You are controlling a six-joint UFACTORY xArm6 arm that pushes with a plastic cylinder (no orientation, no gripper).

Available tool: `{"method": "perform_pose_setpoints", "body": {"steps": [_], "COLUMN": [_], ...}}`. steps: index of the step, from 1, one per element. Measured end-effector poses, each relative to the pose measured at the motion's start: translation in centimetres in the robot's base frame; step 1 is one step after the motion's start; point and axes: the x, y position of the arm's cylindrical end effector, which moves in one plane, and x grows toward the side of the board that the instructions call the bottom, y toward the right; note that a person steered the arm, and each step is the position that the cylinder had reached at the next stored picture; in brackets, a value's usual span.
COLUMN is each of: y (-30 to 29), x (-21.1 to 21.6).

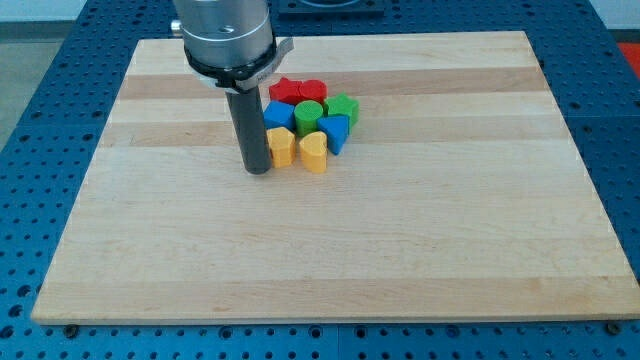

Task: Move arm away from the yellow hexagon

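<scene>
You see a pale wood board (330, 240), smooth and matt, its grain in long strips. The rod (252, 130) looks dark and matt; the collar (225, 35) above it is brushed grey metal. The blocks (308, 125) look like smooth painted pieces with little sheen.

A silver, ribbed cylindrical arm (224, 35) ends in my dark, straight tip (258, 171).

Lab bench, blue perforated table (60, 90), wooden board (400, 240)

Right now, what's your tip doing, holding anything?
My tip: no gripper, holds nothing; it stands right beside the yellow hexagon, on the view's left of it.
</scene>
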Motion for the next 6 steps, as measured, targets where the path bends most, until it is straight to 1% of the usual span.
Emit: {"method": "perform_pose_setpoints", "body": {"steps": [2, 6], "y": [0.88, 0.88], "x": [-0.29, -0.99]}}
